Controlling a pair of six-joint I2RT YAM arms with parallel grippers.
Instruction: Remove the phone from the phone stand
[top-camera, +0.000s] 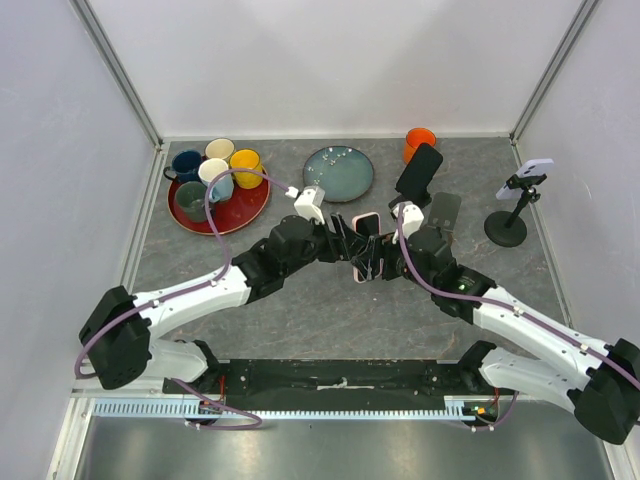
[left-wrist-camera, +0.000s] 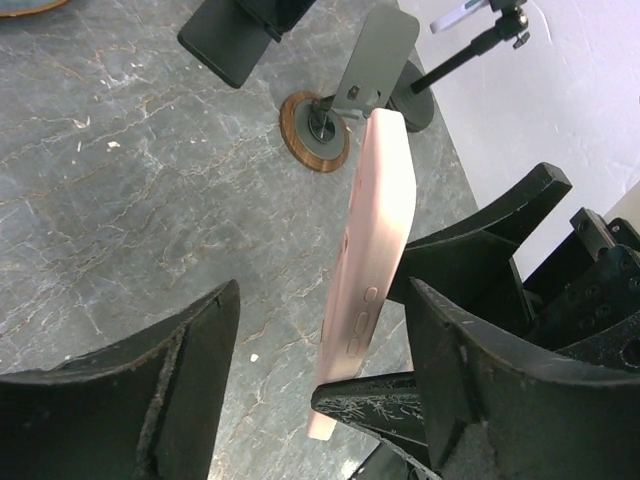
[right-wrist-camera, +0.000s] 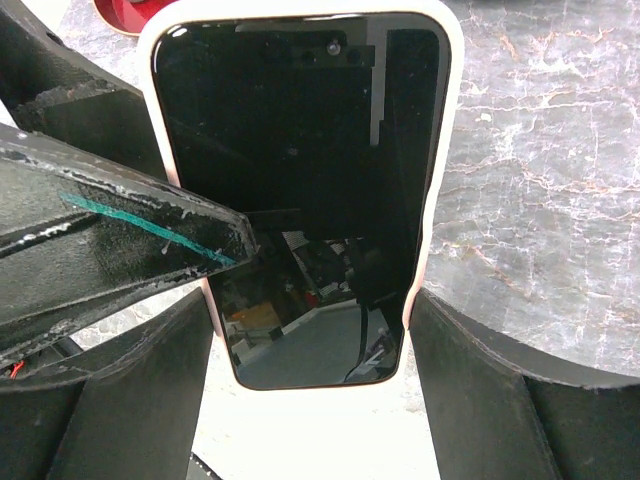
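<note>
The pink-cased phone (top-camera: 366, 228) is held upright above the table centre, off the empty grey phone stand (top-camera: 443, 212). My right gripper (top-camera: 376, 256) is shut on the phone's two long edges; the right wrist view shows the dark screen (right-wrist-camera: 300, 170) between its fingers (right-wrist-camera: 470, 380). My left gripper (top-camera: 346, 240) is open with its jaws wide on either side of the phone's faces. In the left wrist view the phone (left-wrist-camera: 375, 240) is seen edge-on, with a clear gap to the left finger (left-wrist-camera: 150, 390). The stand, on its round wooden base (left-wrist-camera: 312, 132), is behind the phone.
A second, black stand is empty and a small tripod (top-camera: 512, 210) holds a white phone at the right. A red tray with several mugs (top-camera: 215, 185), a teal plate (top-camera: 338, 172) and an orange cup (top-camera: 419, 142) stand at the back.
</note>
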